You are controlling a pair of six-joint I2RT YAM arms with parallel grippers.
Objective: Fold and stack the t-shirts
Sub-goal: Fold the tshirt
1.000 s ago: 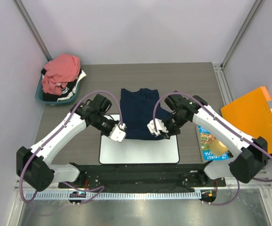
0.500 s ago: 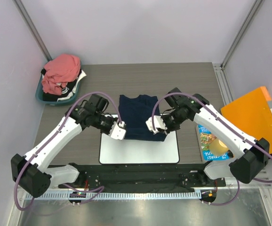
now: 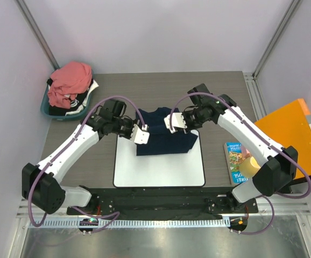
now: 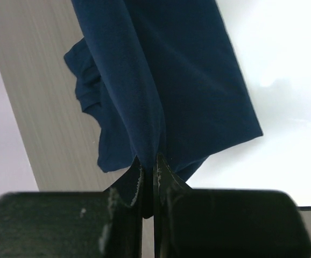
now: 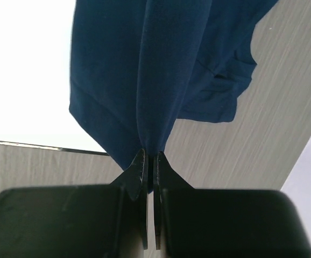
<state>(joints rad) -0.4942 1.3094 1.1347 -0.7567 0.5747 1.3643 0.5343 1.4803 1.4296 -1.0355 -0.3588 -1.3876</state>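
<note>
The navy t-shirt (image 3: 165, 141) is in the middle of its fold: the left gripper (image 3: 143, 134) and the right gripper (image 3: 171, 121) each pinch one edge of it tightly, holding the cloth up over the far half of the white mat (image 3: 155, 172), mid-tabletop. The next move, I judge, calls for laying both edges down evenly before release (the salmon-pink t-shirt (image 3: 69, 78) waits in the basket (image 3: 44, 108) at the far left corner).
</note>
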